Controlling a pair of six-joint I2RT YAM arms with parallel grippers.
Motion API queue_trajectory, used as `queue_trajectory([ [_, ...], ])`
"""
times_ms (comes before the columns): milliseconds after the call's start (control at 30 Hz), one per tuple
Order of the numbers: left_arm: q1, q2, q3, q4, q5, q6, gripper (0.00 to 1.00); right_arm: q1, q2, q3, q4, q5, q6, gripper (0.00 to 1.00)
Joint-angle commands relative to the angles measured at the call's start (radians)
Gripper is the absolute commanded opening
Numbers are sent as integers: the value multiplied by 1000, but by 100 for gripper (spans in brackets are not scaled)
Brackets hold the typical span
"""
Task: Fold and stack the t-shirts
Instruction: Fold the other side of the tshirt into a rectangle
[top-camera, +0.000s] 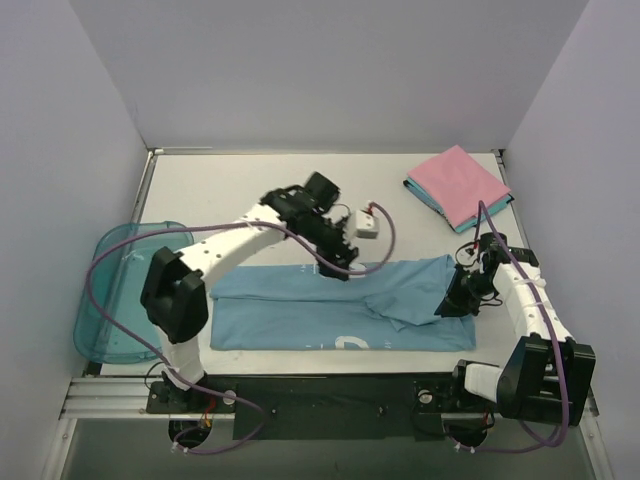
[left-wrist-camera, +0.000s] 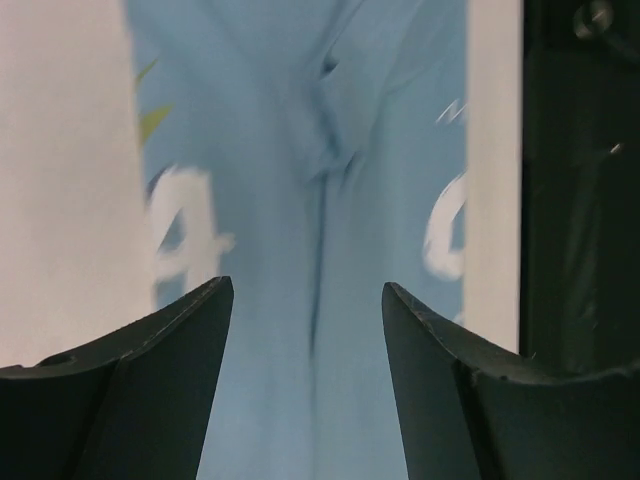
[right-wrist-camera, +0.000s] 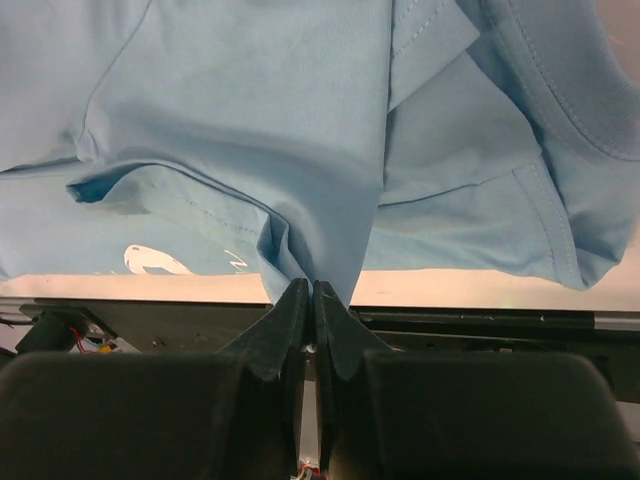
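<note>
the light blue t-shirt (top-camera: 300, 310) lies in a long band across the near part of the table (top-camera: 250, 180), white lettering showing at its near edge. the right gripper (right-wrist-camera: 311, 288) is clamped tight on a fold at the shirt's right end, while the left gripper (left-wrist-camera: 305, 290) hangs over the middle of the shirt, jaws spread and holding nothing. a folded pink t-shirt (top-camera: 458, 182) sits on a teal one at the far right corner, and a translucent teal bin (top-camera: 120, 290) is at the left edge.

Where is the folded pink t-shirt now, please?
In the top view, the pink t-shirt lies folded at the far right corner of the table, beyond the light blue t-shirt and the right claw.
</note>
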Motion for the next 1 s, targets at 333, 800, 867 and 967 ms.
queue_trajectory([
  [333,-258,343,101,504,100,-503,74,-3,-20,-18,11,21,24,0],
  [800,-245,332,116,412,117,-499,0,-3,-28,5,35,15,19,0],
  [867,-233,325,120,437,71,-523,0,-3,-16,15,48,4,19,0],
  [967,-198,320,134,497,-50,-624,0,-5,-2,18,104,0,30,0],
])
